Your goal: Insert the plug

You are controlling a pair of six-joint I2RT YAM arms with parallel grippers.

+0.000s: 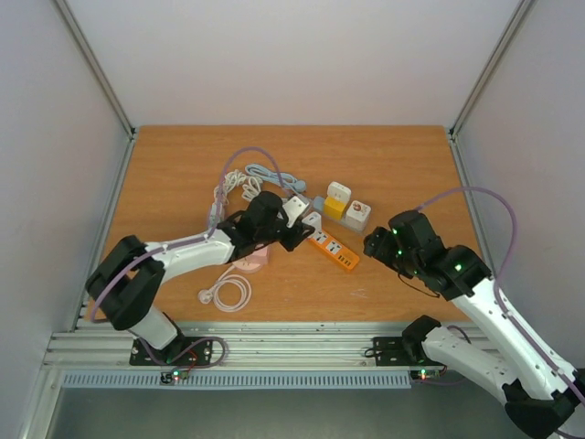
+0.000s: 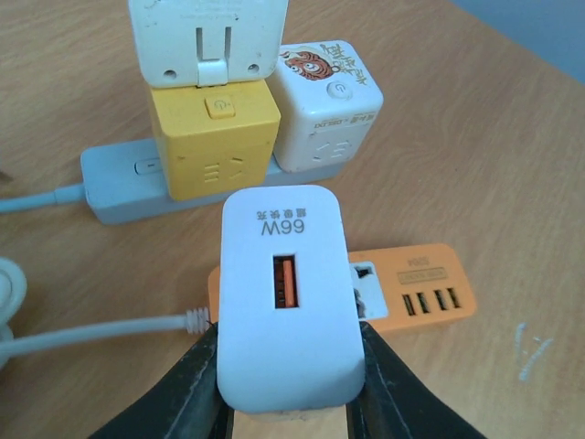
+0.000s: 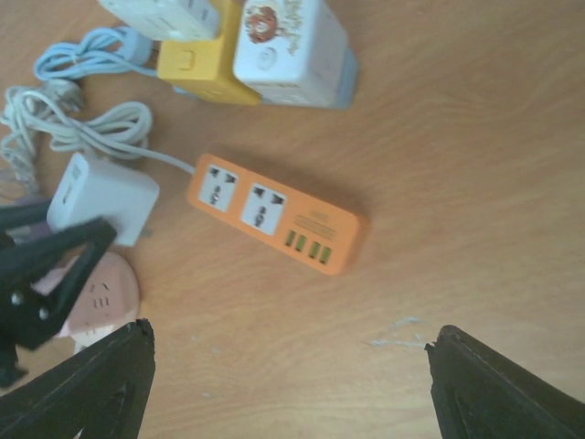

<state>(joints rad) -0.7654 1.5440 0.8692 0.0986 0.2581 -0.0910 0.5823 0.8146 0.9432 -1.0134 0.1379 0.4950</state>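
Nearest the overhead camera: left arm base and right arm base, both bolted to the rail at the near edge. Beyond them, the table carries everything else.

Next in size is the orange power strip, which lies diagonally mid-table between the two grippers. Two sockets and a row of four USB ports face up, and both sockets are uncovered in the right wrist view. Just behind it lies the grey power strip, carrying a yellow cube adapter and a white cube adapter side by side.

Jaws of the left gripper are clenched on the two sides of the white 66W charger, its USB port facing the wrist camera. The charger is held in the air above the cord end of the orange strip — not on either socket. Its prongs touch nothing.

Jaws of the right gripper are spread wide and grasp nothing — hovering over bare table near the strip's USB end.
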